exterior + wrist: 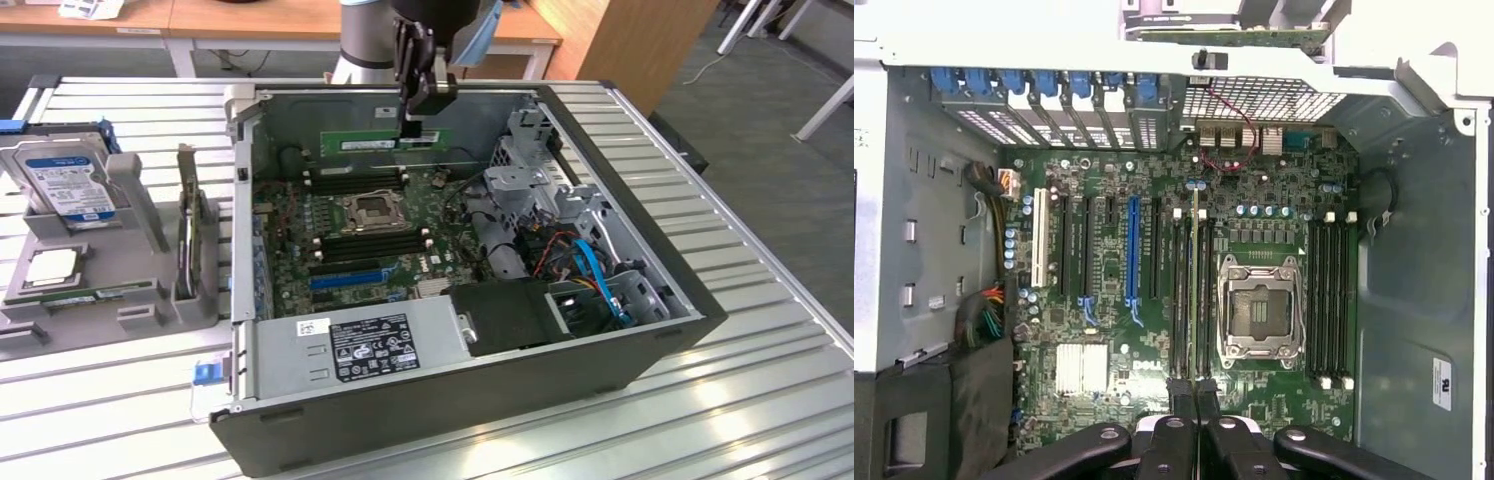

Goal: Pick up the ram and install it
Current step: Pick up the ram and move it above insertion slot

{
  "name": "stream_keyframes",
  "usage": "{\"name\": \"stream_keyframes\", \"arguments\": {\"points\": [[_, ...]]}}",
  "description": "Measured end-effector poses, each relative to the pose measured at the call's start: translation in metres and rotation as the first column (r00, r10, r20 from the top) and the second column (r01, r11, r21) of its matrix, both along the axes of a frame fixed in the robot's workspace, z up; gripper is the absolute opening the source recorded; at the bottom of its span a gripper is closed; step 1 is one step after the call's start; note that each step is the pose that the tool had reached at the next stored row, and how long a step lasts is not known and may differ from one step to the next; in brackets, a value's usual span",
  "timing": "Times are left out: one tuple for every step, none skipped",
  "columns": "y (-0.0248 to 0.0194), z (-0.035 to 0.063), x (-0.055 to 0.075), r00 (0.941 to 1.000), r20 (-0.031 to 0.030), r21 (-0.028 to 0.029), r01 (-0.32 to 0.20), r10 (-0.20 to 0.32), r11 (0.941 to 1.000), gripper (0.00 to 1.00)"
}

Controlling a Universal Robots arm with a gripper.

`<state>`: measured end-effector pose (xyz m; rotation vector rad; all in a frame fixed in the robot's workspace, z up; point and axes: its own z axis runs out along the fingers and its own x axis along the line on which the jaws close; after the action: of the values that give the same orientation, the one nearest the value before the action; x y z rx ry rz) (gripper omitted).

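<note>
The ram (380,144) is a long green stick, and my gripper (416,126) is shut on its upper edge, holding it level over the far part of the open computer case (667,330). In the wrist view the ram (1196,270) appears edge-on as a thin line hanging above the black memory slots (1181,300), just beside the empty processor socket (1257,310). The black fingers (1176,400) clamp it from both sides. A gap still shows between the stick and the motherboard (300,235).
A grey fixture (147,260) at the exterior view's left carries a blue-labelled hard drive (67,185), a square silver processor chip (54,265) and a green strip (96,297). Inside the case are a power supply (360,345), drive cage (527,190) and blue cables (603,285).
</note>
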<state>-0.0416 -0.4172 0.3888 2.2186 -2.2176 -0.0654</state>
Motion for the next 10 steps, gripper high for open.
{"name": "stream_keyframes", "arguments": {"points": [[0.0, -0.0013, 0.0, 1.0, 0.0, -0.0001, 0.0, 0.0, 1.0, 0.12], [0.0, -0.003, 0.0, 1.0, 0.0, 0.0, 0.0, 0.0, 1.0, 0.12], [0.0, -0.0046, 0.0, 1.0, 0.0, 0.0001, 0.0, 0.0, 1.0, 0.12], [0.0, -0.0062, 0.0, 1.0, 0.0, 0.0, 0.0, 0.0, 1.0, 0.12], [0.0, -0.0078, 0.0, 1.0, -0.0001, -0.0001, 0.0, 0.0, 1.0, 0.12], [0.0, -0.0095, 0.0, 1.0, -0.0002, -0.0001, 0.0, 0.0, 1.0, 0.12], [0.0, -0.0112, 0.0, 1.0, -0.0003, -0.0001, 0.0, 0.0, 1.0, 0.12], [0.0, -0.0129, 0.0, 1.0, -0.0003, -0.0001, 0.001, -0.001, 1.0, 0.12], [0.0, -0.0146, 0.0, 1.0, -0.0005, 0.0, 0.001, -0.001, 1.0, 0.12], [0.0, -0.016, 0.0, 1.0, -0.0006, 0.0, 0.001, -0.001, 1.0, 0.12]]}}
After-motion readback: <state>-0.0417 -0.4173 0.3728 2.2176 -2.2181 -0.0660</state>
